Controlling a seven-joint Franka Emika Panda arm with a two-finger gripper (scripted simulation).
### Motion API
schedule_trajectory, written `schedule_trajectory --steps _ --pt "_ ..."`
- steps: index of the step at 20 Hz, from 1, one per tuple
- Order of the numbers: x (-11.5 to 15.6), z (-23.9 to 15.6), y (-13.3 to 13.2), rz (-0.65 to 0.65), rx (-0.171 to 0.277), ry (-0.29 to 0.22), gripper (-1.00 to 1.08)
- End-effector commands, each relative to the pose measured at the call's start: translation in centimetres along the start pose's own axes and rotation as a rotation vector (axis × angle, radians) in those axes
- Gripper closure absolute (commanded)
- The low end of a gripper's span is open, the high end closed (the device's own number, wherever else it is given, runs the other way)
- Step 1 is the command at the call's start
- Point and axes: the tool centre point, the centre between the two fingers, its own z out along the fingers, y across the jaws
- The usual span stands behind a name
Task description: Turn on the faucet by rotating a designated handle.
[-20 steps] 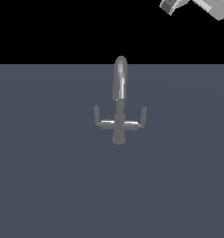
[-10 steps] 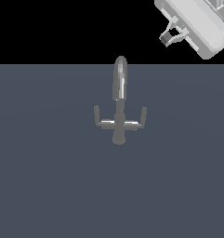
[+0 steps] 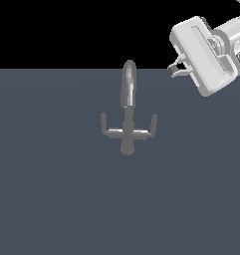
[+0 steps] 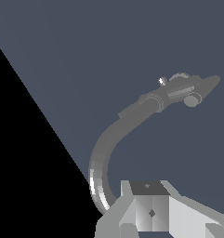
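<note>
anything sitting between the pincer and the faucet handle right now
Nothing visible. The pincer is up at the exterior view's upper right, apart from the faucet, with only bare grey surface between it and the handle.

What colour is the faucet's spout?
Shiny grey metal; the spout shows best in the wrist view.

A flat, plain slate-grey floor (image 3: pixel 52 199) fills the lower part of the exterior view, smooth and unmarked from near to far. Beyond its straight far edge lies a featureless black backdrop (image 3: pixel 66 30), spanning left to right. The light is even and soft. In the wrist view the same grey surface meets black along a slanting edge.
</note>
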Motion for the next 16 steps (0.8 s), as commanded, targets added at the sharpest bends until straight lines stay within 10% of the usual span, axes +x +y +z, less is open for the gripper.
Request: schedule_trajectory --steps 1,16 --pt "1.5 0.6 0.9 0.023 0.058 -0.023 1.08" --pt "9.3 5.8 6.1 0.172 0.393 -0.160 1.08"
